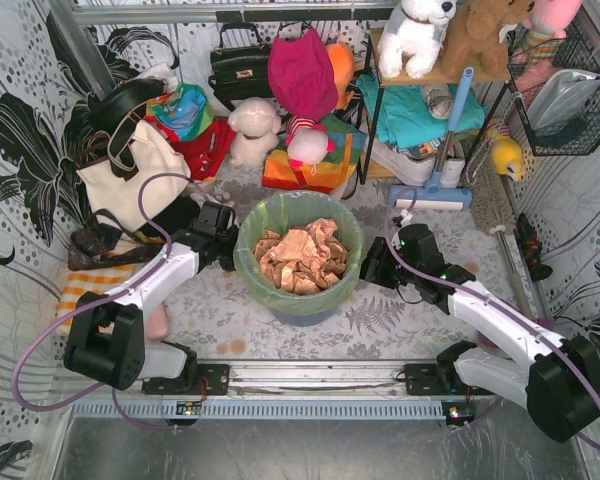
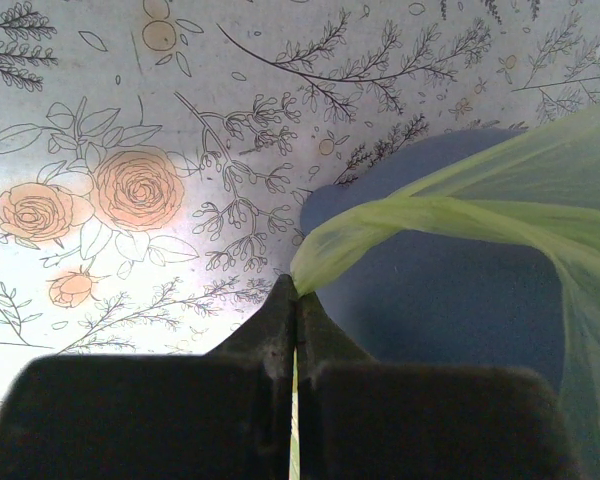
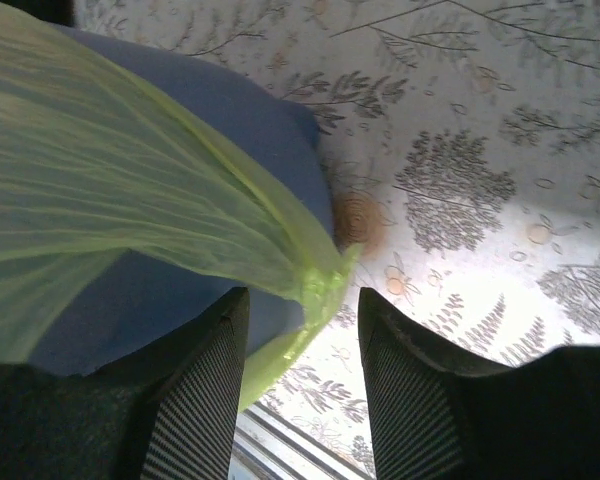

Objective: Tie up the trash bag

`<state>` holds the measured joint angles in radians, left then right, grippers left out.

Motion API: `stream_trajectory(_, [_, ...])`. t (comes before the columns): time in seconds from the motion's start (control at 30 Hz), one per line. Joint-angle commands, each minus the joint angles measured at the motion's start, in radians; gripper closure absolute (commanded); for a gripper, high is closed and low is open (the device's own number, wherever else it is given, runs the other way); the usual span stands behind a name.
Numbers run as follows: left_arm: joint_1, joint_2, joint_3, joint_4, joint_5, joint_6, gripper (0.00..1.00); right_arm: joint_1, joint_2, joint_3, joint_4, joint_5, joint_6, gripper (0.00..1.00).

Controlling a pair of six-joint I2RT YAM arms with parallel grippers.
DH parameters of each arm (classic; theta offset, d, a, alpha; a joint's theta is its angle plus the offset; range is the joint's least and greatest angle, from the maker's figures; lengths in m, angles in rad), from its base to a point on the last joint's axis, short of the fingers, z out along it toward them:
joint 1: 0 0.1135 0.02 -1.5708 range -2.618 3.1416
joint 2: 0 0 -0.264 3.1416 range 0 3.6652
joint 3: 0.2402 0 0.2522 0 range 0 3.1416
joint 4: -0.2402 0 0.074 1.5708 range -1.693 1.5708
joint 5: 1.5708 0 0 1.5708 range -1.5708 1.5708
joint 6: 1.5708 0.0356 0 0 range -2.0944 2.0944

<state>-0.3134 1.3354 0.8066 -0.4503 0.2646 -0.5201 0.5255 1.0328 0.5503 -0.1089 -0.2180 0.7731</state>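
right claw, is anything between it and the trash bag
Nothing visible does. The right claw is open, with a bunched strip of the trash bag lying in its gap and only the bin's side and the tablecloth behind. The left claw is shut on the bag's other side.

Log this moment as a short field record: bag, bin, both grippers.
trash bag: lining the bin, mouth open, untied
contents: crumpled tan paper
bin: blue-grey, upright
left gripper: jaws shut on a pulled strand of the bag's rim
right gripper: jaws open, bunched bag edge between them
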Motion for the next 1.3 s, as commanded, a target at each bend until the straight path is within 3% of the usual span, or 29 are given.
stream_trajectory(0.0, [-0.002, -0.017, 0.008, 0.03, -0.006, -0.003, 1.0, 0.001, 0.048, 0.01, 0.114, -0.104, 0.009, 0.51])
stream_trajectory(0.3, [-0.003, -0.015, 0.001, 0.034, -0.007, -0.005, 1.0, 0.001, 0.183, -0.034, 0.228, -0.156, 0.032, 0.52])
stream_trajectory(0.5, [-0.002, -0.012, -0.008, 0.042, -0.007, -0.008, 1.0, 0.001, 0.244, -0.059, 0.233, -0.096, 0.019, 0.56])
stream_trajectory(0.6, [-0.002, -0.01, -0.01, 0.042, -0.006, -0.005, 1.0, 0.002, 0.248, -0.043, 0.152, -0.031, -0.014, 0.63])
stream_trajectory(0.87, [-0.002, -0.011, -0.015, 0.042, -0.017, -0.001, 1.0, 0.001, 0.146, 0.026, -0.104, 0.183, -0.085, 0.98])
stream_trajectory(0.93, [-0.003, -0.012, -0.018, 0.044, -0.018, -0.001, 1.0, 0.002, 0.135, 0.042, -0.131, 0.187, -0.093, 0.94])
stream_trajectory(1.07, [-0.002, -0.025, -0.026, 0.051, -0.018, -0.004, 1.0, 0.002, 0.124, 0.068, -0.131, 0.149, -0.096, 0.72])
stream_trajectory(1.27, [0.0, -0.049, -0.046, 0.063, -0.026, -0.01, 1.0, 0.001, 0.153, 0.077, -0.097, 0.11, -0.089, 0.66])
